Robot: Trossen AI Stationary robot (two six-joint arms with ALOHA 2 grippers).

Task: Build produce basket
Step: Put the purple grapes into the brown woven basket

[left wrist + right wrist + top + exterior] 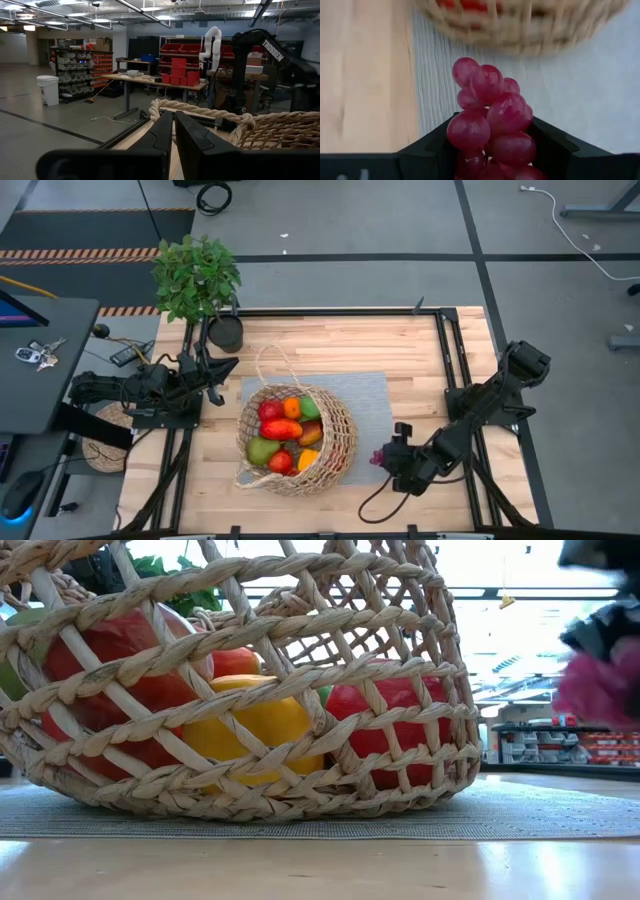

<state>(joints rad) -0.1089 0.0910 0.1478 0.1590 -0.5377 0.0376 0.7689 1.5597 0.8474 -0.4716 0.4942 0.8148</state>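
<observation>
Right end effector (385,456) has the purple grapes (492,125) clamped between its two dark fingers, the bunch bulging out past the fingertips. It sits off the table (420,355), just beside the basket (335,445) on the right-hand side, over the edge of the grey mat (375,395). In the low view the grapes show only as a pink blur at the right edge, so I can't judge their height there.

The basket sits on the mat near the middle of the table, its thin looped handle pointing toward the far side. Inside it lies the produce (285,430): red pieces, an orange one, green ones and a yellow piece.

Left end effector (222,372) waits at the table's left side, near the potted plant (197,275), fingers pressed together, gripping nothing.
</observation>
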